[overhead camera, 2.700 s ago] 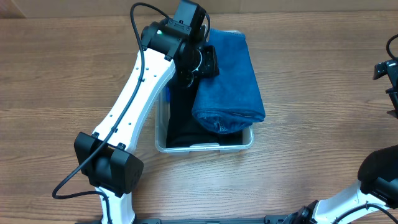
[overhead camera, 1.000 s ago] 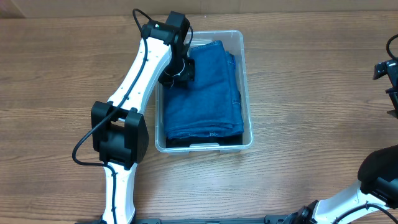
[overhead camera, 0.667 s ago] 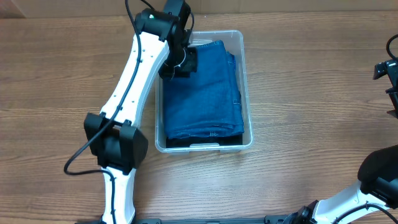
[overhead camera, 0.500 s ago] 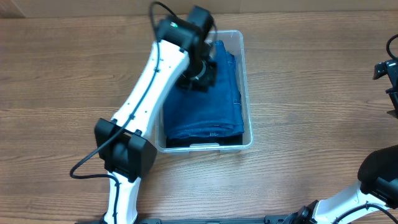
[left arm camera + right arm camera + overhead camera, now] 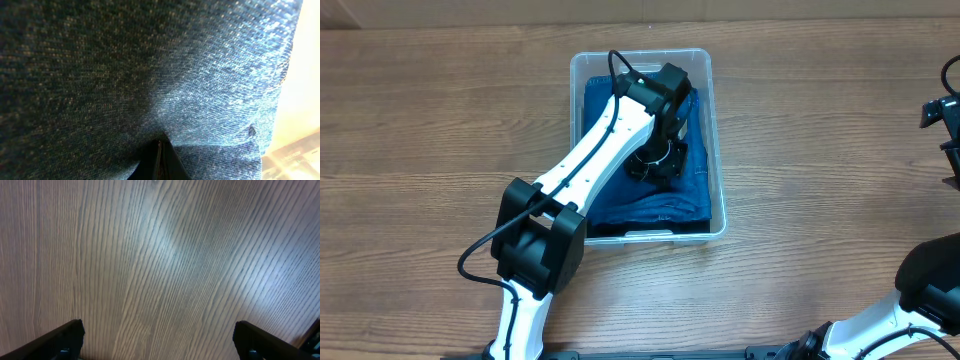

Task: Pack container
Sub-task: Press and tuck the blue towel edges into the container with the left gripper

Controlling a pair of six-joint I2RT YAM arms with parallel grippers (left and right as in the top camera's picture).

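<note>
Clear, round-cornered plastic container (image 5: 640, 54) stands mid-desk (image 5: 820, 150) on wood-grain surface, filled with folded blue denim (image 5: 660, 200) of coarse weave. Left arm reaches slantwise over the rim, its pincer (image 5: 657, 163) drawn together, tip pressed down into the cloth. Right pincer (image 5: 159, 337) hangs spread wide above the wood grain.

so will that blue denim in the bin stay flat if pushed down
Probably floppy: the blue denim lies in soft folds and dimples under the shut left gripper. Folded thick, it may spring back once released. The container walls should stop it sliding.
</note>
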